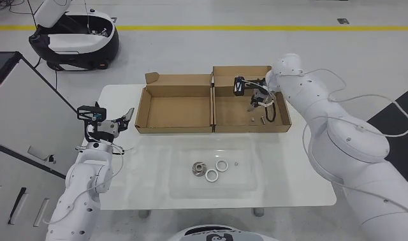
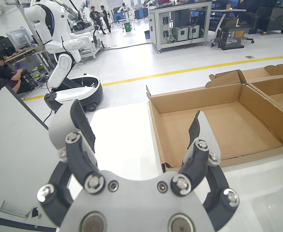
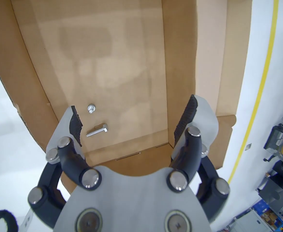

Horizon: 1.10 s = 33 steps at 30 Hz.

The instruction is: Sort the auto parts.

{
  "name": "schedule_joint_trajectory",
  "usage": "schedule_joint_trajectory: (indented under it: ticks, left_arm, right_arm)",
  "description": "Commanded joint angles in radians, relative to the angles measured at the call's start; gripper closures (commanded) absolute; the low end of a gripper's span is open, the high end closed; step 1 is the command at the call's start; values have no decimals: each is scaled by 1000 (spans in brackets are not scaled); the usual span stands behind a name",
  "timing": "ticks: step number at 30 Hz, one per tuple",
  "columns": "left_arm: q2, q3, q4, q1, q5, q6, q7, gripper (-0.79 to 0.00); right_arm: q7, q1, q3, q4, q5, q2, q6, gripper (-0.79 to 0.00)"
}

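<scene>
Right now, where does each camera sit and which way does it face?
Top view: above the arms, looking down at the table; both arms show.
Left wrist view: on the left arm, facing the left box past the open left gripper.
Right wrist view: over the right box, looking down at two bolts past the open right gripper.
Shared: top and right wrist views both show the bolts.

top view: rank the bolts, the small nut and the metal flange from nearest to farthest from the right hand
From the right hand:
1. bolts, inside the right box, close by the hand.
2. small nut, on the table, at the right end of the loose parts.
3. metal flange, at the left end of those parts.
</scene>
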Motion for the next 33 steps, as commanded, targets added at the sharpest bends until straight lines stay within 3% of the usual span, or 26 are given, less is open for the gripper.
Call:
schedule_joint_trajectory:
  ticks: [1, 9, 15, 22, 30, 33]
  left_arm:
    - [0, 0, 0, 0, 0, 0, 0, -785]
    - [0, 0, 0, 0, 0, 0, 0, -785]
    - [0, 0, 0, 0, 0, 0, 0, -785]
    - [0, 0, 0, 0, 0, 0, 0, -785]
    - [0, 0, 0, 0, 0, 0, 0, -785]
    - [0, 0, 0, 0, 0, 0, 0, -785]
  right_arm:
    - [-35, 4, 0, -16, -18, 7, 0, -785]
    - [-129, 41, 2, -107, -51, 42, 0, -785]
    - [-118, 62, 9, -202, -40, 75, 0, -785]
    - [-52, 70, 31, -350, 22, 138, 0, -785]
    - [118, 47, 89, -563, 155, 233, 0, -785]
    - [137, 43, 93, -583, 166, 242, 0, -785]
